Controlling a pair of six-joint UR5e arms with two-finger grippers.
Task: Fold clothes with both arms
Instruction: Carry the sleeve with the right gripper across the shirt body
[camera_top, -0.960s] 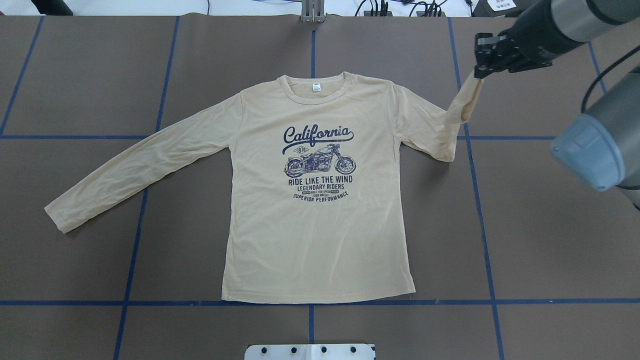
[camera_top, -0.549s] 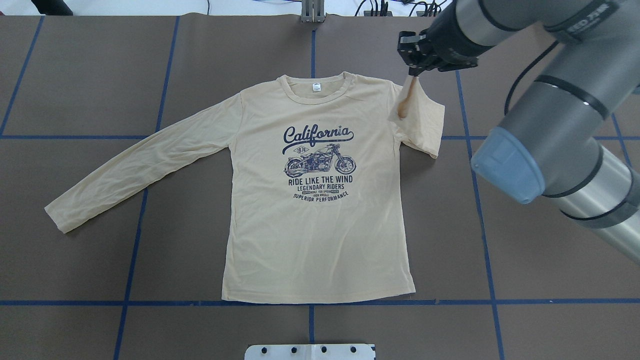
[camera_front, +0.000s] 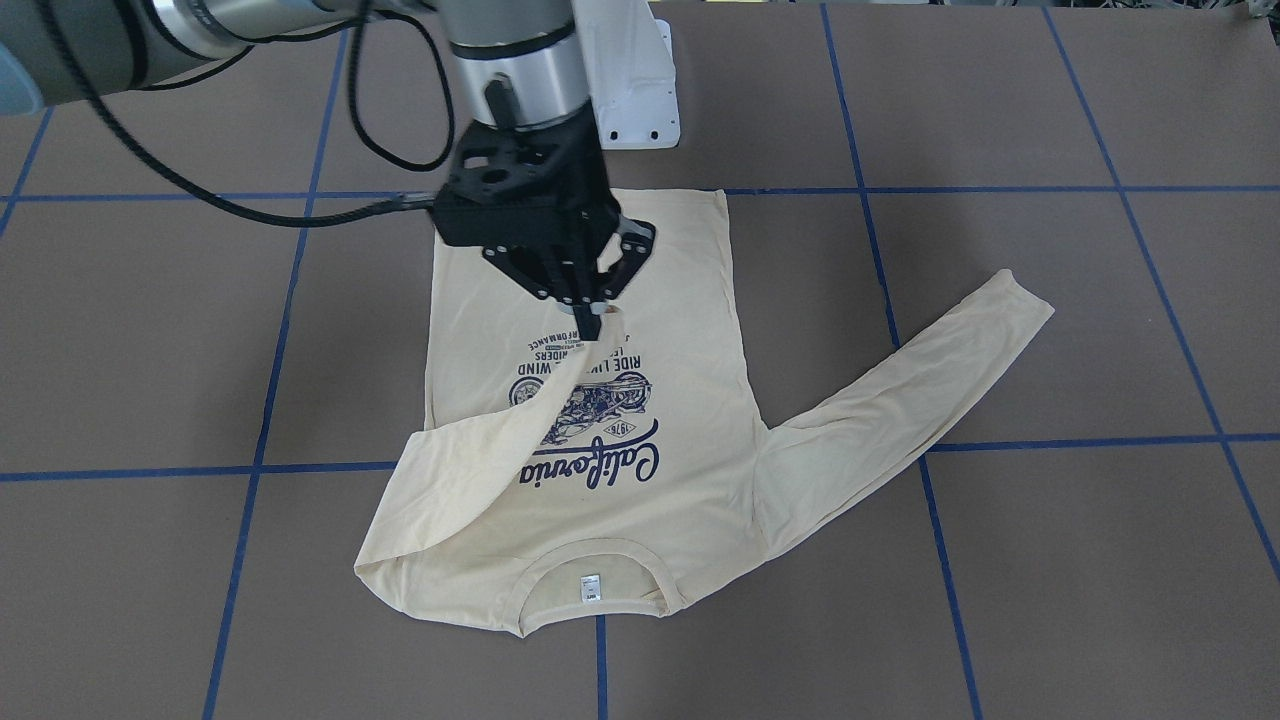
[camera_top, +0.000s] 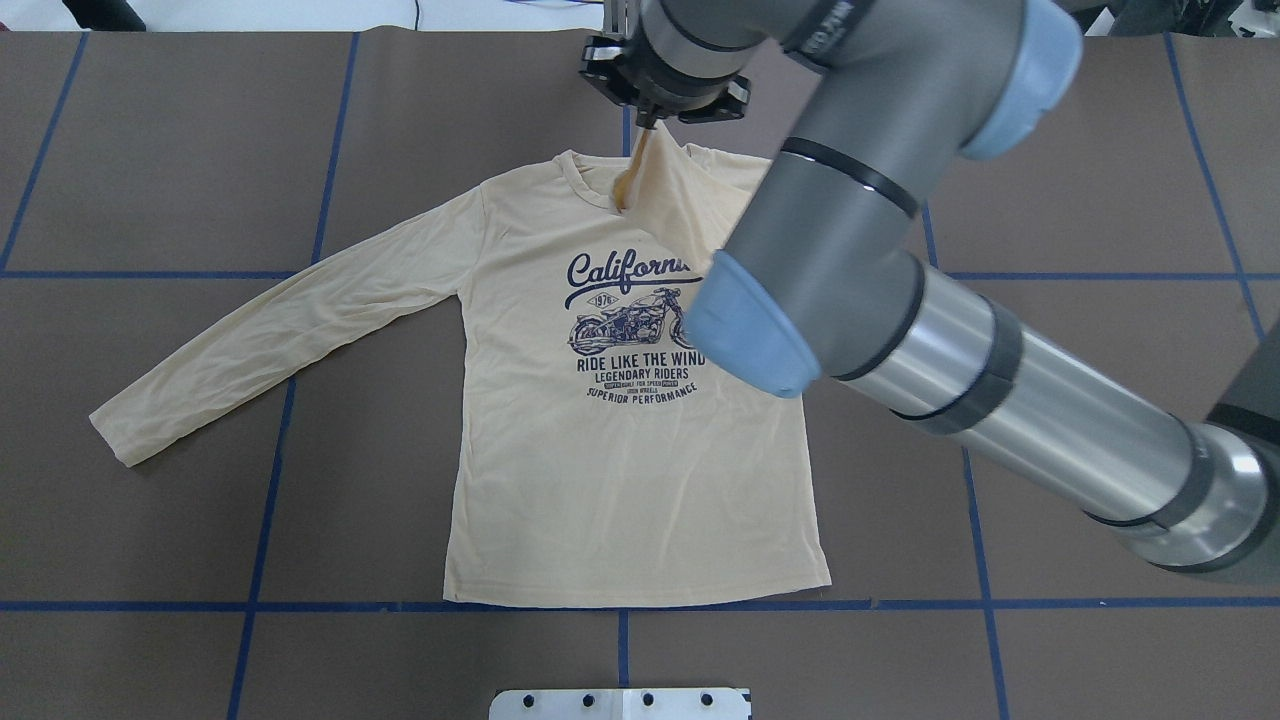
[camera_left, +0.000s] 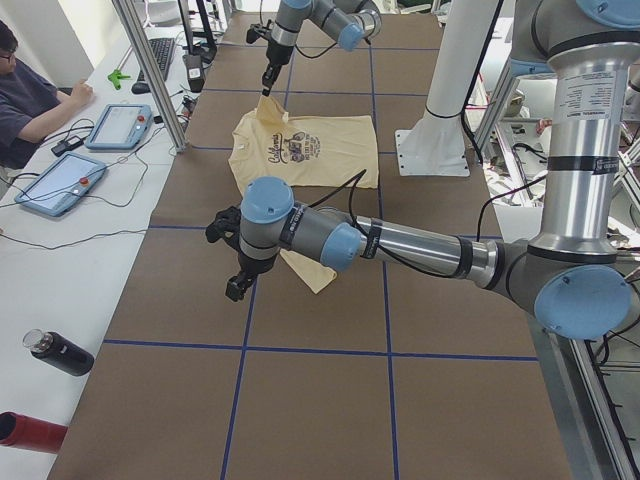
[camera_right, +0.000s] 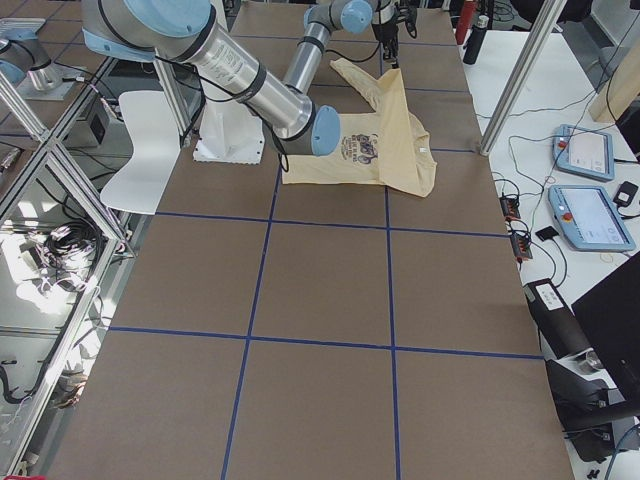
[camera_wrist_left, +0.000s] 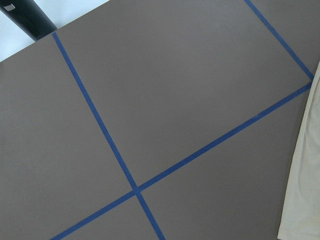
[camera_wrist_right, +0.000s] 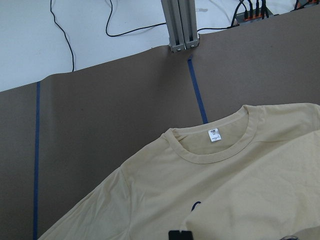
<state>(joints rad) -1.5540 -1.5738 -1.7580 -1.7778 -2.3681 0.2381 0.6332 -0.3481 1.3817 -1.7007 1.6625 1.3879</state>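
Note:
The cream-yellow T-shirt (camera_top: 620, 480) lies flat and print-up on the brown table, also in the front view (camera_front: 660, 500). My right gripper (camera_front: 585, 312) is shut on the cuff of the shirt's right sleeve (camera_front: 480, 460) and holds it lifted over the print; overhead it hangs by the collar (camera_top: 652, 122). The other sleeve (camera_top: 280, 320) lies stretched out flat. The neck label (camera_wrist_right: 214, 135) shows in the right wrist view. My left gripper (camera_left: 237, 288) shows only in the left side view, hovering near that sleeve's cuff (camera_left: 312, 278); I cannot tell whether it is open or shut.
Blue tape lines (camera_top: 620, 606) grid the brown table. The white base mount (camera_front: 630, 80) stands at the robot's edge. A metal post (camera_wrist_right: 180, 25) and cables stand at the far edge. An operator (camera_left: 30, 90), tablets and two bottles (camera_left: 60, 352) are beside the table.
My right gripper has carried the sleeve cuff leftwards, from beyond the shirt's right side to over its collar and chest. The sleeve now drapes across the shirt body.

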